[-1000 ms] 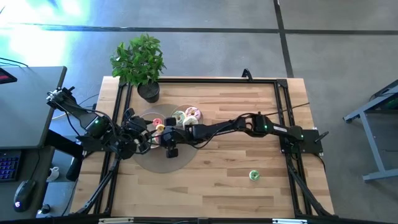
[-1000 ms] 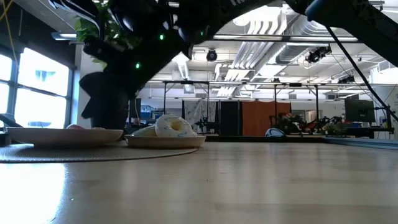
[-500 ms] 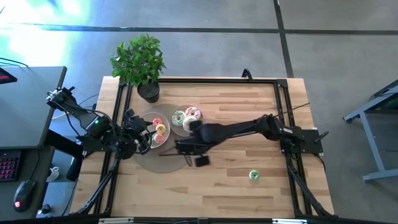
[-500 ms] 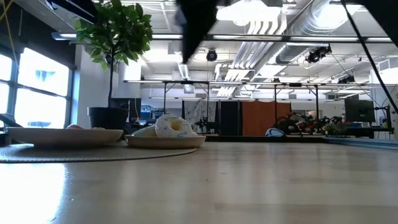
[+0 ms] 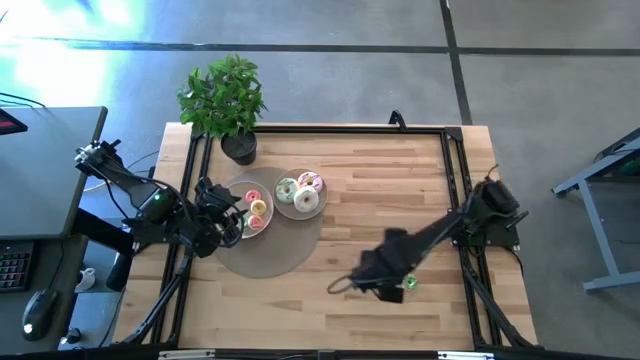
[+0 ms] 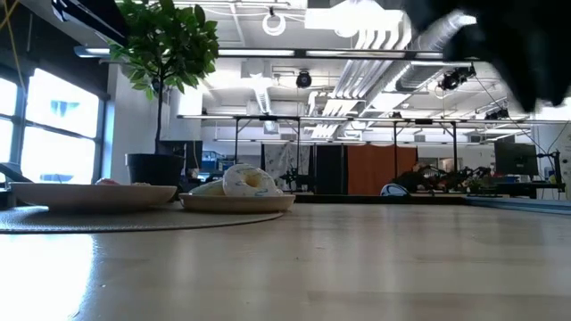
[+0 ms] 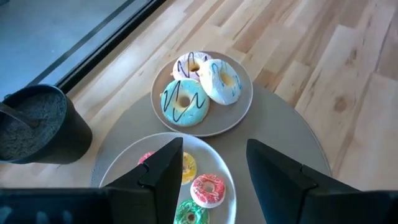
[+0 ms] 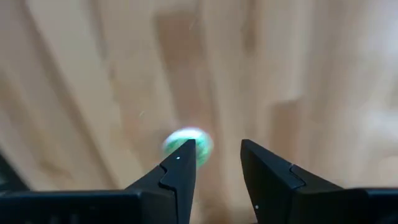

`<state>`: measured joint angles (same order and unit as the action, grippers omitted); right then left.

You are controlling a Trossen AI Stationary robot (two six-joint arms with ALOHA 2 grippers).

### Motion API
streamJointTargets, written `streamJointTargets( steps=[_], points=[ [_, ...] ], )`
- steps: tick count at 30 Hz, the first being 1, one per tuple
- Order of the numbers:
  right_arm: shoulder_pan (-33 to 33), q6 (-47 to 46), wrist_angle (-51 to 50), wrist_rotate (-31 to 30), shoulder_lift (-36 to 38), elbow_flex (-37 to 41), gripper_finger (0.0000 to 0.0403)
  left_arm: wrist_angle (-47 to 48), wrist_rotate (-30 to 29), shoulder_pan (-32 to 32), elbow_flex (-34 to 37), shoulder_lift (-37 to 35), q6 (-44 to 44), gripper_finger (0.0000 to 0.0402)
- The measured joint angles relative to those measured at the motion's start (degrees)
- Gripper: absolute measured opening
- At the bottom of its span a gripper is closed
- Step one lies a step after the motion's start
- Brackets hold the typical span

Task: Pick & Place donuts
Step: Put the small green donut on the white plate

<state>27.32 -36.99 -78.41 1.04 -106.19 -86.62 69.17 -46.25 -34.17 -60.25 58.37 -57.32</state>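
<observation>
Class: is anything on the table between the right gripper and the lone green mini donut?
Nothing visible. The right gripper, open, hangs near the green mini donut, with only bare table around it.

The right tool point(image 8: 216, 163), fingers apart, hovers over a green donut point(image 8: 186, 144).

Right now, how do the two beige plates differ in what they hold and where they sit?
The right plate holds three larger iced donuts: a blue-green one, a white one and a pink-white one. The left plate holds mini donuts, pink, yellow and green, and lies under the left end effector. Both rest on the round grey mat.
</observation>
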Motion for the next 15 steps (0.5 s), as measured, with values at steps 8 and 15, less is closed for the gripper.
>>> streamJointTargets(
  steps=[8, 15],
  points=[
    [7.6, -11.9, 14.6, 10.2, 7.8, 19.5, 0.0123, -0.6, 0.3, 0.0, 0.0, 0.0, -1.2, 0.0174],
    [7.2, -12.5, 21.7, 7.8, 8.3, 28.5, 0.0124, -0.5, 0.3, 0.0, 0.0, 0.0, -1.5, 0.0174]
  ],
)
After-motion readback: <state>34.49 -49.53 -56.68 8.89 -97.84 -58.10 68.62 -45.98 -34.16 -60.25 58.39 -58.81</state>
